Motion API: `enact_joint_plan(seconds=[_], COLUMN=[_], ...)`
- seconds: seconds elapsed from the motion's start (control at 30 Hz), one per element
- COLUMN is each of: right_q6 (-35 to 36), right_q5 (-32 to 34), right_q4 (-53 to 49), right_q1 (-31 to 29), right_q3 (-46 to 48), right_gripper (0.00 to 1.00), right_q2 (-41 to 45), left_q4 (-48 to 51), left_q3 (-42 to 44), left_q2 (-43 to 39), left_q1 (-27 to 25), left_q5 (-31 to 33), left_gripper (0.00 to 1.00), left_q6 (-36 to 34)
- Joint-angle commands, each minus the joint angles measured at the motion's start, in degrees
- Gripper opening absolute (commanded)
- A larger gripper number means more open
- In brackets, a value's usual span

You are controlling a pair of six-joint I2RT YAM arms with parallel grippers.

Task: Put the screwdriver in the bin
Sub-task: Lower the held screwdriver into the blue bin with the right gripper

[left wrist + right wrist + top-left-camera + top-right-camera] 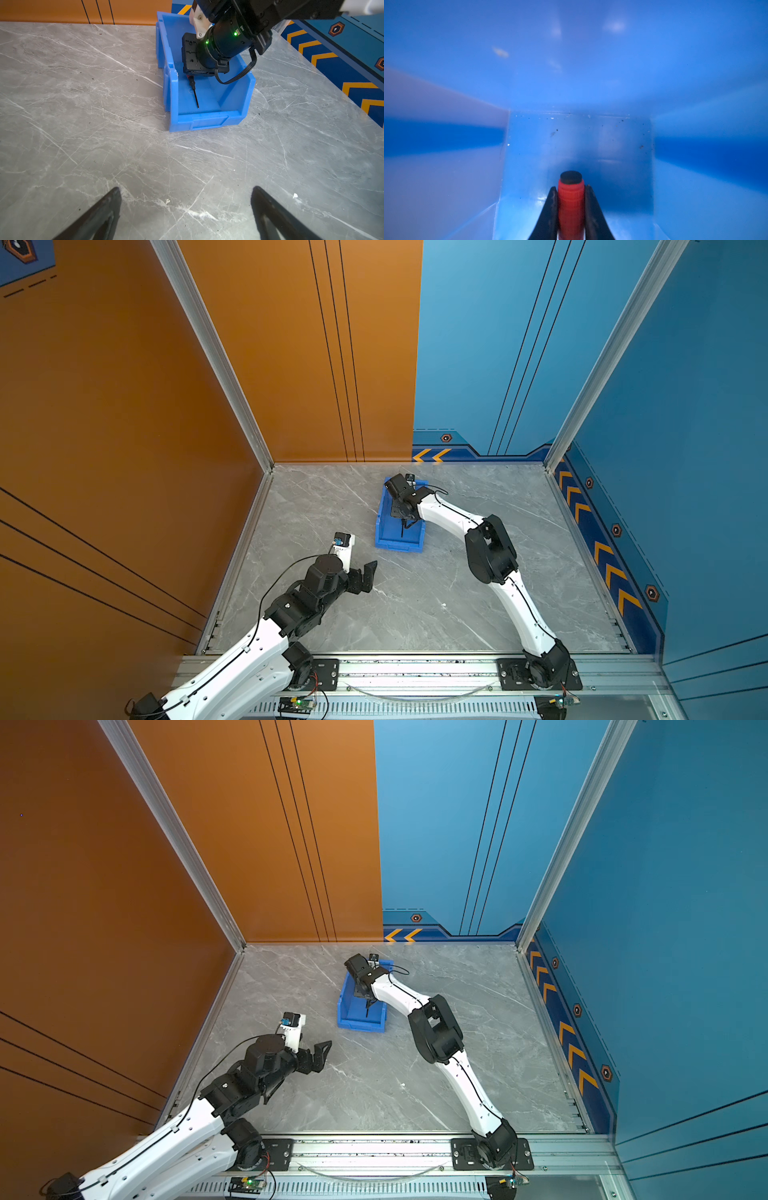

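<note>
The blue bin (398, 546) (360, 1026) stands on the grey marble table towards the back, in both top views. My right gripper (571, 187) is lowered inside it and shut on the red-orange handle of the screwdriver (571, 204). The bin's walls (591, 83) surround it closely. In the left wrist view the screwdriver's thin dark shaft (195, 96) slants down towards the floor of the bin (207, 121), near its lower short wall. The shaft (402, 529) (367, 1009) also shows from above. My left gripper (370, 570) (187, 189) is open and empty over bare table, well short of the bin.
An orange wall (124, 448) bounds the table on the left, and blue walls (665, 448) close the back right and the right side. A metal rail (415, 672) with both arm bases runs along the front edge. A small white speck (444, 605) lies mid-table.
</note>
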State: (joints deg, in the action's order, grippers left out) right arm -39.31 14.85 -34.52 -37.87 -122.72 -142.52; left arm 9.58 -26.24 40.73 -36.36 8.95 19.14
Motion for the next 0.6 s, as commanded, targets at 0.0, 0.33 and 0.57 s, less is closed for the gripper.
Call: enact_joint_plan(seconds=[0.0,0.33,0.57], right_q6=[-0.9,-0.6,0.9], right_q5=[0.9,2.3,3.1], right_q4=[-2.4,-2.1,-1.5], right_q1=[0.2,0.0,-0.3], right_q3=[-0.4,-0.3,-0.3], right_gripper=[0.16,0.27,0.34], right_q2=[-1.1,-0.6,0.4], left_q4=[-1.2,-1.1,-1.2], left_q3=[0.8,0.7,0.6], left_q2=[-0.1,-0.4,-0.4], left_q1=[0.5,0.5,0.5], left_q5=[-1.0,-1.0,-1.0], left_gripper=[0.98,0.98,0.98], left_q6=[0.1,0.0,-0.1])
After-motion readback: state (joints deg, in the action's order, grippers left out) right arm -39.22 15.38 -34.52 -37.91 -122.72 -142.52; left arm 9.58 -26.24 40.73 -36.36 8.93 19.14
